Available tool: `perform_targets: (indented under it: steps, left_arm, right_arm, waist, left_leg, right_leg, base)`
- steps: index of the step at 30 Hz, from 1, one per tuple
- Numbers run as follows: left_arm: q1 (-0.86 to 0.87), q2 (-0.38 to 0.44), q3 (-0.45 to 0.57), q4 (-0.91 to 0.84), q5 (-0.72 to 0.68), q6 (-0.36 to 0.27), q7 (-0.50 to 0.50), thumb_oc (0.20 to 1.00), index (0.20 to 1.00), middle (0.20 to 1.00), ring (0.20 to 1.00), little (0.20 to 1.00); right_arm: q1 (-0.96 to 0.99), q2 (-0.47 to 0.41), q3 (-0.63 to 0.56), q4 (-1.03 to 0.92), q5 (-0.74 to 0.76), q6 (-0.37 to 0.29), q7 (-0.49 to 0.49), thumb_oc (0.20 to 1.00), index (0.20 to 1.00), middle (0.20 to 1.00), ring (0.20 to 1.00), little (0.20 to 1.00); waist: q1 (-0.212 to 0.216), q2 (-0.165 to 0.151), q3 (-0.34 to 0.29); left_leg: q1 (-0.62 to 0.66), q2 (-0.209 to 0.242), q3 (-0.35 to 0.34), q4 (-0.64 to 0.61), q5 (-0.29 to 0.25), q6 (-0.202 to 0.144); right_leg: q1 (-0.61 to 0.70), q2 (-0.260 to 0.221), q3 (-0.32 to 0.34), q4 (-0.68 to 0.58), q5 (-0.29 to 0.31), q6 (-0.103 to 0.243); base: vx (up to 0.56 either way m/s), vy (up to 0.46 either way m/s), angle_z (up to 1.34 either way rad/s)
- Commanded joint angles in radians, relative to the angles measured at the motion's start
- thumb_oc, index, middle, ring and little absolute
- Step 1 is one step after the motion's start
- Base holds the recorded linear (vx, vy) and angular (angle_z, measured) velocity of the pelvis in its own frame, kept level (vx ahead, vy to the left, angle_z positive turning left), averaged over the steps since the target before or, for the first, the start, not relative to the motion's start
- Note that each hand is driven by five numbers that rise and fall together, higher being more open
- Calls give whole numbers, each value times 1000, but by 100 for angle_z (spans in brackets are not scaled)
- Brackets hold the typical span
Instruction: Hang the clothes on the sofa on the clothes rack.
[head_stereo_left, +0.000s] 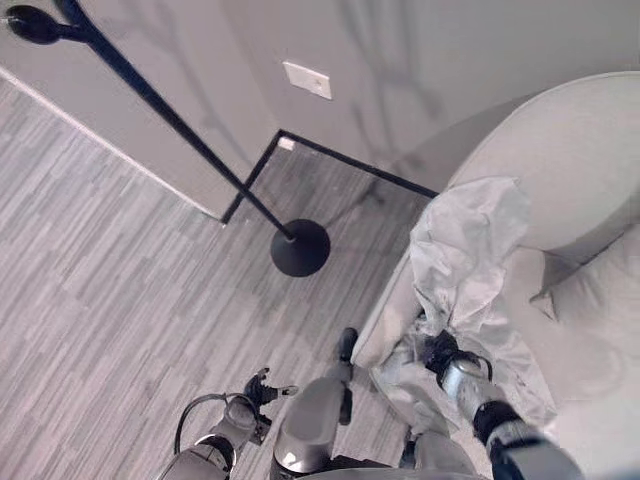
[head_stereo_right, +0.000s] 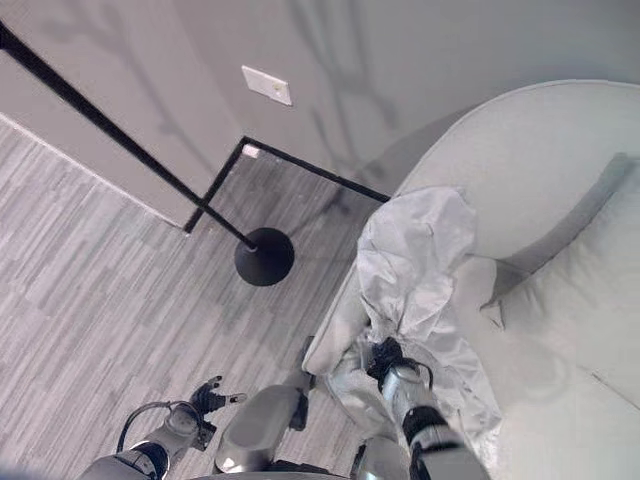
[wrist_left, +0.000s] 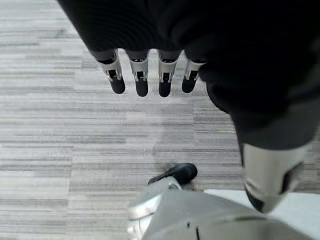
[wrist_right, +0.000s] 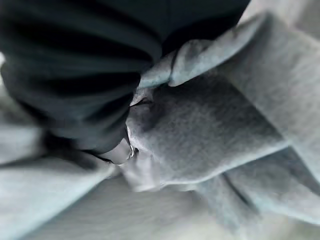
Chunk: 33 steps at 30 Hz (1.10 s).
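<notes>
The right hand (head_stereo_left: 441, 354) is buried in the grey garment (head_stereo_left: 468, 262), which spreads toward 12 o'clock on the sofa (head_stereo_left: 575, 170); its grip cannot be told.

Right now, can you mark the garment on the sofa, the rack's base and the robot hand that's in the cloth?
garment (head_stereo_left: 470, 250), left eye view, on its upper folds.
rack base (head_stereo_left: 300, 248), left eye view, middle of the round black foot.
right robot hand (head_stereo_left: 440, 352), left eye view, on its dark cover amid the cloth.

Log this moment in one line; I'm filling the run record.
right hand: in grey garment on sofa | left hand: open, idle | rack: bare
</notes>
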Motion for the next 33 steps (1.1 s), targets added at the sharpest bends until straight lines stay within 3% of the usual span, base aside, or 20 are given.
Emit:
perform_targets:
  steps: [1, 5, 11, 15, 21, 23, 24, 25, 26, 29, 33]
  left_arm:
    - [51, 2, -35, 74, 4, 9, 1, 1000, 1000, 1000, 1000, 1000]
    - [75, 12, -37, 84, 1, 10, -3, 1000, 1000, 1000, 1000, 1000]
    - [85, 5, -67, 99, 3, 14, -17, 1000, 1000, 1000, 1000, 1000]
    - [98, -11, -69, 110, -14, 15, -20, 1000, 1000, 1000, 1000, 1000]
    - [103, -25, 13, 15, -113, 0, -17, 1000, 1000, 1000, 1000, 1000]
    - [110, -22, 51, -90, -145, 1, -14, 1000, 1000, 1000, 1000, 1000]
    - [133, -12, 97, -246, -167, 4, -9, 1000, 1000, 1000, 1000, 1000]
    - [133, -12, 97, -247, -167, 5, -9, 1000, 1000, 1000, 1000, 1000]
    - [159, 4, 156, -464, -183, 4, 10, 1000, 1000, 1000, 1000, 1000]
    - [191, -7, 243, -709, -181, 2, 47, 1000, 1000, 1000, 1000, 1000]
    - [142, 5, 292, -814, -112, -31, 143, 1000, 1000, 1000, 1000, 1000]
  right_arm:
    - [21, 173, -77, -169, 176, -55, 139, 200, 200, 200, 200, 200]
    - [80, 257, -115, -294, 291, -48, 179, 200, 200, 200, 200, 200]
    - [107, 253, -36, -458, 310, -63, 191, 200, 200, 200, 200, 200]
    - [45, 201, 50, -613, 291, -110, 153, 200, 200, 200, 200, 200]
    - [-84, 60, 145, -742, 194, -156, 76, 200, 200, 200, 200, 200]
    - [-115, 2, 183, -814, 168, -157, 54, 200, 200, 200, 200, 200]
    - [-147, -54, 206, -873, 144, -155, 31, 200, 200, 200, 200, 200]
    - [-147, -54, 207, -874, 144, -154, 30, 200, 200, 200, 200, 200]
    - [-189, -111, 221, -930, 103, -150, 0, 200, 200, 200, 200, 200]
    - [-260, -170, 223, -916, 57, -144, -45, 200, 200, 200, 200, 200]
    - [-361, -205, 231, -872, 32, -139, -103, 200, 200, 200, 200, 200]
  waist:
    - [1, 9, -144]
    - [-32, 0, -230]
    - [-68, 2, -311]
    - [-83, -1, -372]
    - [-84, -1, -420]
    - [-88, -1, -427]
    - [-89, -1, -431]
    - [-90, -1, -431]
    - [-87, -9, -435]
    - [-89, -21, -436]
    - [-96, -48, -447]
  left_leg:
    - [-6, 24, -3, 7, -101, -96]
    - [22, 21, -4, 7, -113, -91]
    - [52, 26, -10, 7, -115, -87]
    - [73, 38, -11, 7, -108, -85]
    - [90, 48, -18, 7, -99, -85]
    - [95, 49, -20, 7, -96, -86]
    - [100, 52, -20, 7, -92, -87]
    - [100, 52, -21, 7, -92, -87]
    - [104, 53, -22, 7, -88, -88]
    - [109, 55, -21, 7, -84, -90]
    - [116, 59, -19, 7, -84, -96]
  right_leg:
    - [20, -65, 48, 32, 116, -31]
    - [13, -52, 51, 31, 107, -35]
    - [14, -38, 58, 28, 100, -37]
    - [23, -26, 59, 16, 98, -37]
    - [34, -18, 63, 19, 102, -37]
    - [41, -15, 63, 21, 102, -36]
    - [47, -11, 65, 22, 105, -34]
    - [47, -11, 65, 22, 105, -34]
    - [52, -6, 66, 20, 110, -32]
    - [60, 0, 69, 18, 116, -27]
    - [67, 7, 78, 19, 117, -23]
  base:
    - [86, -58, -12]
    - [57, -42, -11]
    - [17, -52, -7]
    - [-22, -77, -10]
    - [-31, -47, -6]
    - [-33, -36, 1]
    - [-32, -30, -2]
    - [-57, -50, 1]
    - [-44, -38, 5]
    - [-48, -37, 0]
    - [-25, -29, -1]
